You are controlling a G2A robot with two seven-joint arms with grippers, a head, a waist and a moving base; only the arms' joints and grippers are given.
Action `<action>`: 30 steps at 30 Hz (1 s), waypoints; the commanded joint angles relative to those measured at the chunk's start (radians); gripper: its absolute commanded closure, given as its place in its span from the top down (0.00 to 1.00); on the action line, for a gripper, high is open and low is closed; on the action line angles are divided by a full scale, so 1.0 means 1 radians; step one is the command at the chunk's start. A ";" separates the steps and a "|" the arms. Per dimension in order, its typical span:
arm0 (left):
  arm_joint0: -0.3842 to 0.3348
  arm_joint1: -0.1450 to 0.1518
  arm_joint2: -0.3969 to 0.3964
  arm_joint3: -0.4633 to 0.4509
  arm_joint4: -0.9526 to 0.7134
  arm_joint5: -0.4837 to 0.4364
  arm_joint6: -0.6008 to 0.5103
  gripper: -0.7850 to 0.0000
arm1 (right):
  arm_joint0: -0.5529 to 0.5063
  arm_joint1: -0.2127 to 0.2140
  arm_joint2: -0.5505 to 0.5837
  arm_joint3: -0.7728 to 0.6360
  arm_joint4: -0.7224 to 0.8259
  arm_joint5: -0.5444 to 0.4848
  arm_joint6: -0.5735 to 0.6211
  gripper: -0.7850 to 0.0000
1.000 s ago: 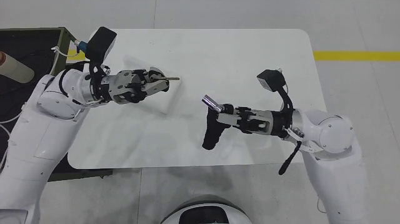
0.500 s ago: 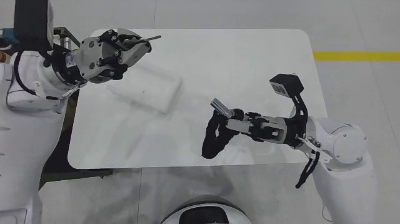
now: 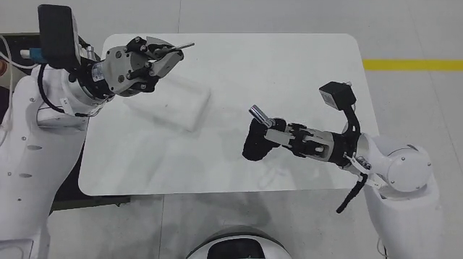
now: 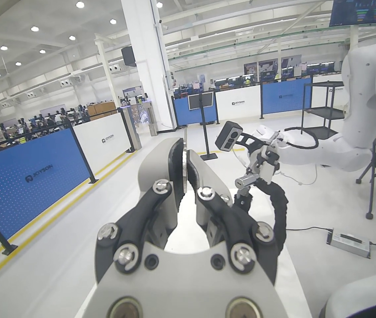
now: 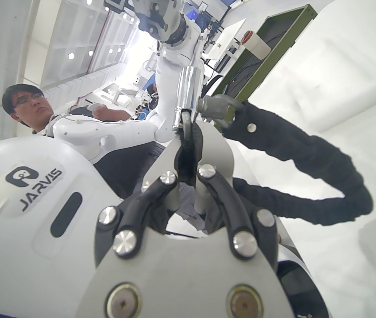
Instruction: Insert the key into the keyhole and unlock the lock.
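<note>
Right pincer (image 5: pixel 188 133): nearest the robot, over the near half of the tabletop (image 3: pixel 289 64); jaws narrow, clamped on the lock where the cable meets the cylinder.
Lock (image 3: pixel 258 118): held clear of the tabletop; chrome cylinder with its free end turned toward the other arm.
Keyhole face (image 4: pixel 241 183): round end of the cylinder, seen almost head-on from the left wrist; slot angle too small to tell.
Cable loop (image 5: pixel 307 157): black sleeved loop hanging from the lock; cannot tell whether it touches the tabletop.
White pad (image 3: pixel 181 103): flat on the tabletop, between the two arms.
Left pincer (image 4: pixel 184 157): raised above the far corner; jaws narrow, pinching the key by its head.
Key (image 3: pixel 182 45): blade jutting past the fingertips, well apart from the lock.
Step in hand: carry the key to the keyhole; insertion not yet begun.
Handling advice: hold the lock steady; bring the blade in along the cylinder's axis, roll the wrist to match blade to slot, and seat it fully before turning.
Risk: an off-axis approach probably pushes the cylinder aside or shifts the key in its grip.
</note>
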 commanded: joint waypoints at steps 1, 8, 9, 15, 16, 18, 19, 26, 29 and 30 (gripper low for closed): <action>0.000 0.000 -0.059 -0.038 0.164 -0.005 0.023 0.00 | -0.026 0.002 0.004 -0.021 -0.010 -0.005 -0.018 0.00; 0.030 -0.014 -0.079 -0.035 0.776 0.070 0.439 0.00 | -0.029 0.013 0.033 -0.020 0.064 -0.020 0.017 0.00; 0.046 -0.016 -0.059 -0.024 0.883 0.124 0.529 0.00 | -0.028 0.015 0.034 -0.016 0.072 -0.023 0.022 0.00; 0.095 -0.025 0.061 0.180 1.251 0.468 0.993 0.00 | -0.018 0.023 0.042 0.028 0.133 -0.029 0.052 0.00; 0.095 -0.026 0.080 0.212 1.279 0.490 1.024 0.00 | -0.016 0.025 0.045 0.033 0.135 -0.030 0.054 0.00; 0.095 -0.028 0.094 0.236 1.279 0.480 1.034 0.00 | -0.016 0.026 0.051 0.038 0.131 -0.033 0.042 0.00; 0.095 -0.028 0.094 0.236 1.279 0.480 1.034 0.00 | -0.016 0.026 0.051 0.038 0.131 -0.033 0.042 0.00; 0.095 -0.028 0.094 0.236 1.279 0.480 1.034 0.00 | -0.016 0.026 0.051 0.038 0.131 -0.033 0.042 0.00; 0.127 -0.025 0.077 0.156 1.379 0.615 1.031 0.00 | -0.040 0.028 0.045 0.024 0.156 -0.034 0.035 0.00; 0.128 -0.024 0.078 0.152 1.398 0.641 1.080 0.00 | -0.038 0.030 0.046 0.024 0.170 -0.033 0.046 0.00</action>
